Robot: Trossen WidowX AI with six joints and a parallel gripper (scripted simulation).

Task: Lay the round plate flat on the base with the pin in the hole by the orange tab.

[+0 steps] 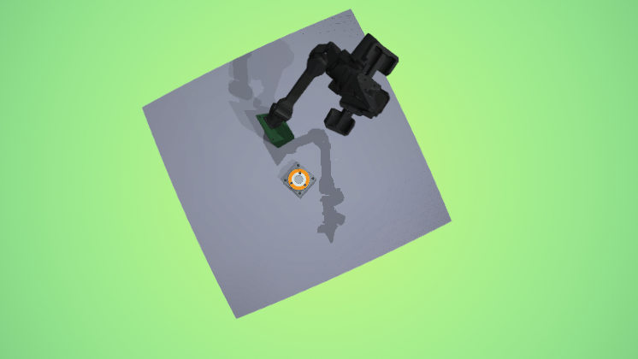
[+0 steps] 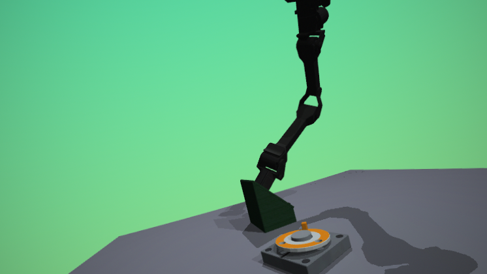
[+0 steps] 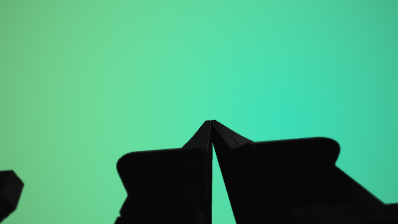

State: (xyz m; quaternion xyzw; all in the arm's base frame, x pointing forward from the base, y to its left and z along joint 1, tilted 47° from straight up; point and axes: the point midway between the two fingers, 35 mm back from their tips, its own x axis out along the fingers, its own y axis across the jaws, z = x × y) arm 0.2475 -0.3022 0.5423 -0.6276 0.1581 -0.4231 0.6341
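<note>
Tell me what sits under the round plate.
Under the round plate lies the grey square base, its corner holes showing. The post pokes through the middle. The pin beneath is covered.

In the exterior view the upper arm (image 2: 308, 20) runs off the top edge, so the claw itself is out of that picture. The arm's foot is hidden behind the dark green wedge (image 2: 267, 209). The pin and the hole beside the orange tab (image 2: 304, 225) are too small to make out on the plate (image 2: 303, 239). In the wrist view the claw (image 3: 211, 131) is cut off by the bottom edge.
</note>
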